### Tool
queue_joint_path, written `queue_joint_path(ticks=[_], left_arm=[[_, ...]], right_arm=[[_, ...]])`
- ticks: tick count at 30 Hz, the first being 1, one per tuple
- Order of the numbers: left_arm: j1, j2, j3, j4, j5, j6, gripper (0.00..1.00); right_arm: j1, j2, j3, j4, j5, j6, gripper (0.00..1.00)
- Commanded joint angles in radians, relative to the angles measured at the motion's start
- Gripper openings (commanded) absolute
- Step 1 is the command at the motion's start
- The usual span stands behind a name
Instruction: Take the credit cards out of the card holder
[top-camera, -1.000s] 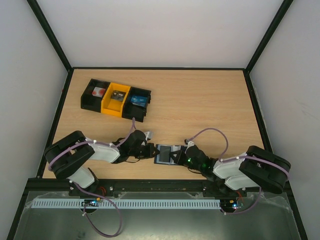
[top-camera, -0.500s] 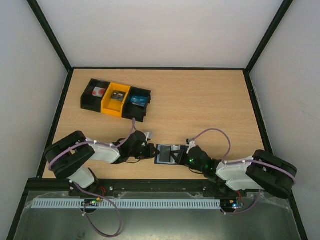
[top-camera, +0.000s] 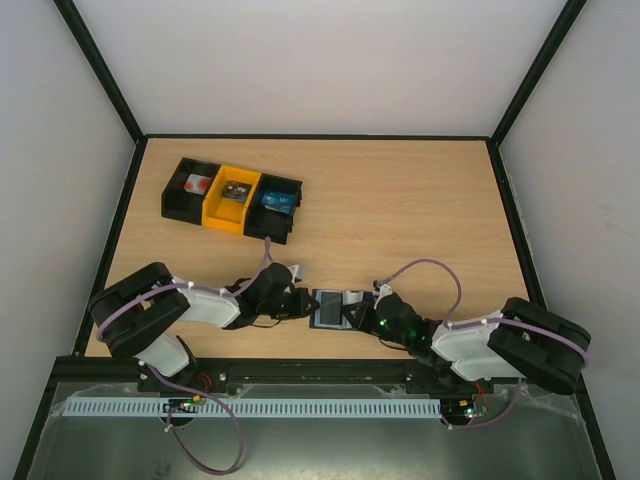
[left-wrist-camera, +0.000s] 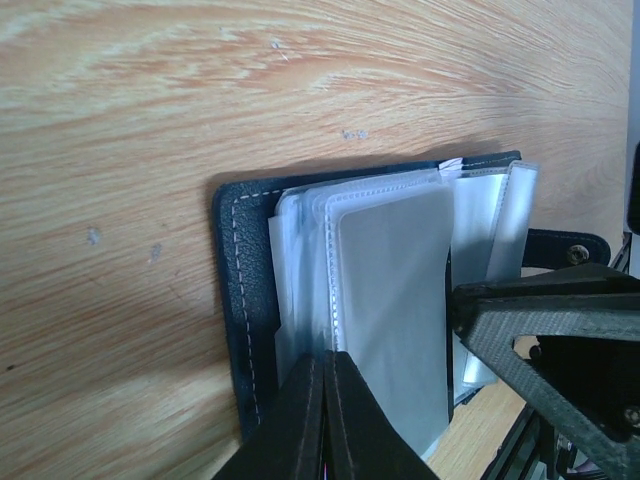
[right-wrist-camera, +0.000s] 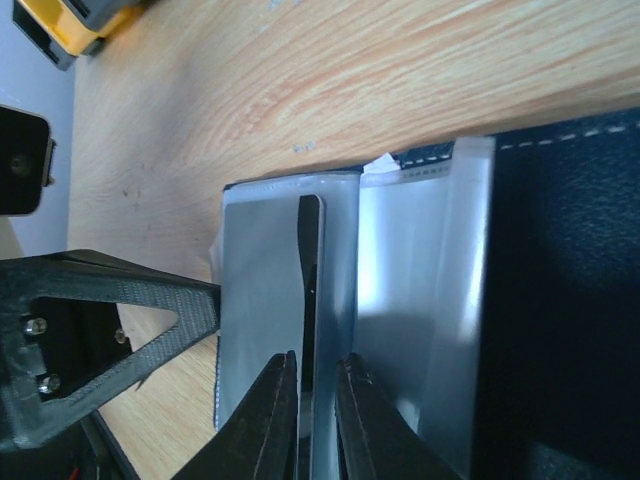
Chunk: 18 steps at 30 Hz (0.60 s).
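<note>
Progress: partial at best. Locate card holder (top-camera: 335, 307) lying open at 6 o'clock on table (top-camera: 400, 200). Note left gripper (left-wrist-camera: 325, 365) closed tight at its edge, right gripper (right-wrist-camera: 314, 368) narrowly parted around one sleeve leaf (right-wrist-camera: 310, 270). Judge credit cards (left-wrist-camera: 395, 290) yet to be withdrawn.

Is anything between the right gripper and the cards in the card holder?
Only plastic: the right gripper straddles one raised clear sleeve of the card holder, edge-on, and that sleeve covers whatever it holds.
</note>
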Motion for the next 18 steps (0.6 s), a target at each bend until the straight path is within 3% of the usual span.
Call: queue_joint_path(ticks=[1, 6, 10, 18], left_arm=[[-0.028, 0.037, -0.027, -0.085, -0.025, -0.009, 0.03], [-0.038, 0.050, -0.023, -0.091, -0.037, -0.012, 0.03], [-0.038, 0.064, -0.020, -0.100, -0.046, -0.009, 0.03], [-0.041, 0.053, 0.011, -0.220, -0.125, 0.028, 0.03]], right_arm=[[0.002, 0.052, -0.002, 0.040, -0.011, 0.011, 0.13], [0.000, 0.104, 0.013, 0.074, -0.031, -0.003, 0.12], [0.002, 0.120, 0.014, 0.103, -0.043, -0.008, 0.03], [0.001, 0.054, -0.024, 0.076, -0.007, -0.027, 0.02]])
